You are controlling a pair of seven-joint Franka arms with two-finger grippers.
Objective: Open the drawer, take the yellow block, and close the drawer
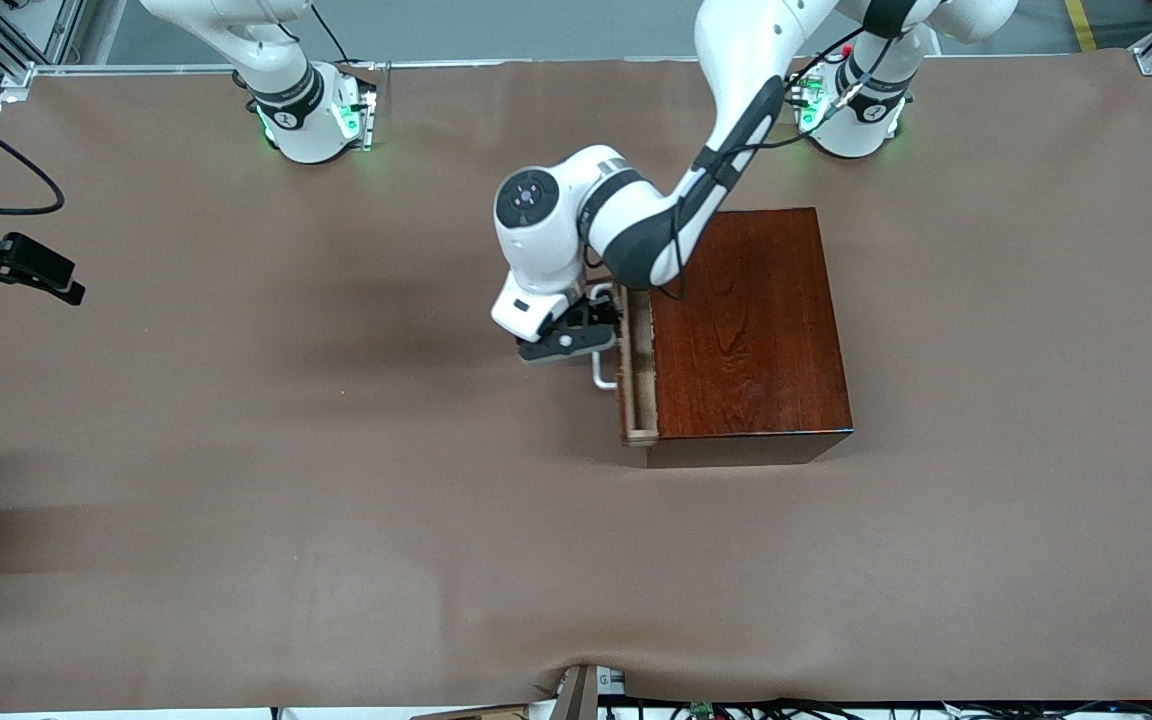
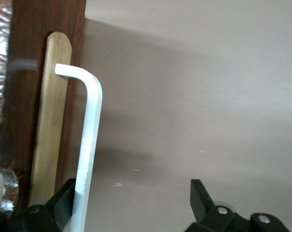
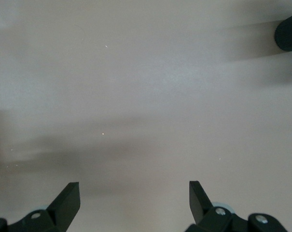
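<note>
**Front view: drawer slightly out, left gripper at its handle**

We see the wooden box (image 1: 751,330) near the left arm's end of the table (image 1: 236,450), its drawer (image 1: 636,365) pulled out a little, a strip of pale wood showing. Our left gripper (image 1: 591,325) sits at the white handle (image 2: 88,140); its jaws stand wide, one finger (image 2: 63,195) against the bar, not clamped. Our right gripper (image 3: 133,200) waits over bare table, jaws wide and empty. We cannot see the yellow block.
</note>
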